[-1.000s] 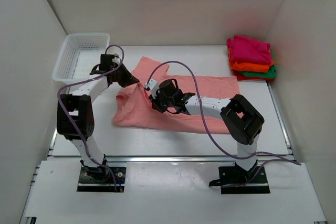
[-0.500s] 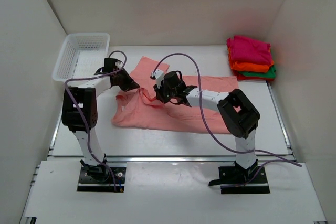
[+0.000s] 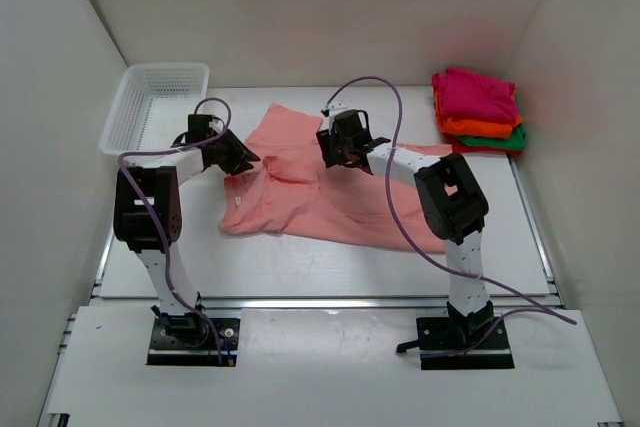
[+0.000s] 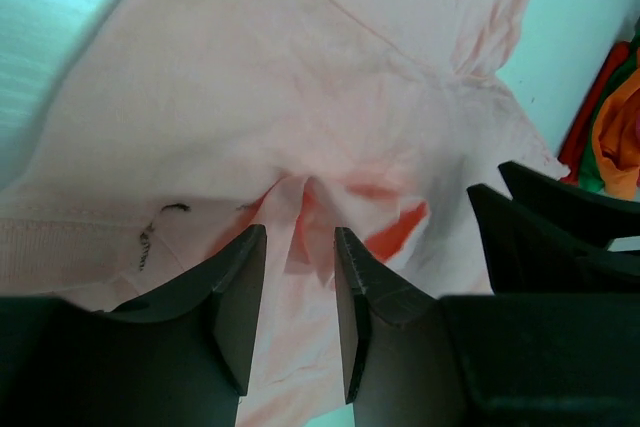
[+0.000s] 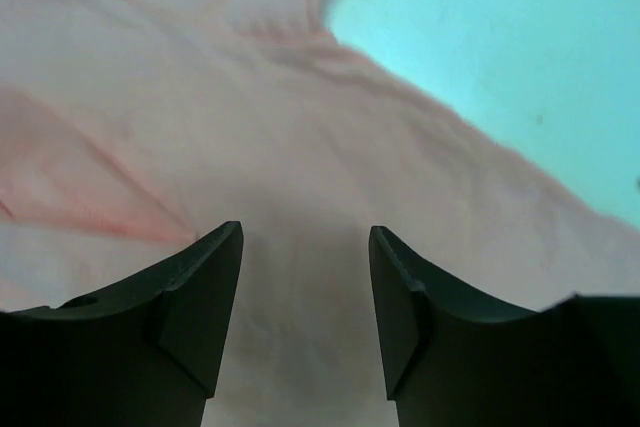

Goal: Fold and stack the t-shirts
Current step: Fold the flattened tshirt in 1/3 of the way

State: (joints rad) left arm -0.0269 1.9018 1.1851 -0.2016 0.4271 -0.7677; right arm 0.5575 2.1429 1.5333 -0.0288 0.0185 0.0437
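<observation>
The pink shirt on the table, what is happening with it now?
The salmon-pink t-shirt lies spread but wrinkled on the table, not yet folded. The robot's left gripper and right gripper hang open just above it, gripping nothing. Four folded t-shirts sit stacked at the far right corner.

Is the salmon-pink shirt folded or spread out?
Spread out: the salmon-pink shirt lies wide and rumpled across the table, unlike the folded stack at the far right.

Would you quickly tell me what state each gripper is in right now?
Left gripper: open over a pucker in the pink shirt.
Right gripper: open above the shirt, empty.
</observation>
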